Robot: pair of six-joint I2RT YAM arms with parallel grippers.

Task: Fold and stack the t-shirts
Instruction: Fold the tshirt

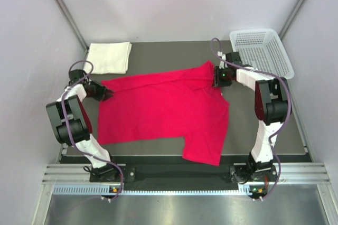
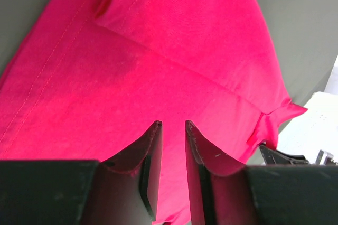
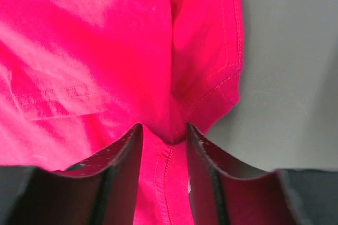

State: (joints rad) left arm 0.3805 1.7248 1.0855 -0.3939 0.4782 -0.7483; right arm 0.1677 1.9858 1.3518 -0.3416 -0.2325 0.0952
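1. The red t-shirt is spread over the middle of the table. Its left edge is reached by the left gripper, and its far right corner by the right gripper.
2. A flap of the red cloth at the near right is carried almost to the table's near edge. Bare table is left along the near left, along the far side, and to the right of the shirt beside the right arm.
3. The left jaws are seen standing a little apart with red cloth showing in the gap. That cloth is not pinched.
4. The right jaws are closing on a gathered fold of the red t-shirt, next to a stitched hem, as shown in the right wrist view.
5. The shirt's long axis is laid left to right, with the right end tilted slightly farther from the bases. Which way the neck points cannot be made out.
6. The cream-white t-shirt is laid folded in the far left corner, apart from the red one.
7. A white mesh basket is set at the far right corner, just beyond the right gripper.
8. The table is dark and matte, pale walls are placed on three sides, and a metal rail is run along the near edge.
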